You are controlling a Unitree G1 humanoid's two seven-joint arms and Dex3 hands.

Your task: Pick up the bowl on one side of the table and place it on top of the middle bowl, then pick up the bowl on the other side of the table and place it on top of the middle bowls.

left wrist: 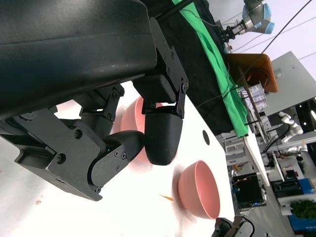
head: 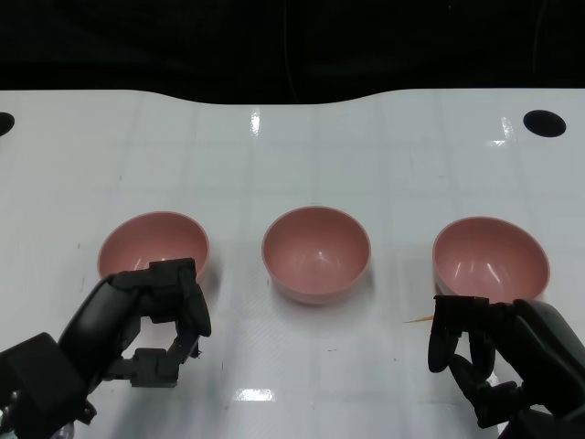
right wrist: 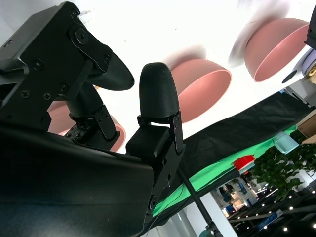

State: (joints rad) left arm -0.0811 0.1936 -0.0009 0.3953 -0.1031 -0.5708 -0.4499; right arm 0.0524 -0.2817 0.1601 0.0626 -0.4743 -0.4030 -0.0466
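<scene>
Bright overhead light is flooding the white counter (head: 302, 366) in the head view, throwing small glare patches near its far edge and its near edge and laying soft shadows beneath the three pink bowls, while the background beyond the counter is staying black. In the right wrist view the counter is blowing out to pure white and the far pink bowl (right wrist: 276, 47) is staying sharp.

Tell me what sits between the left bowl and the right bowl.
In the head view, the middle bowl stands between the left bowl and the right bowl, apart from both.
</scene>
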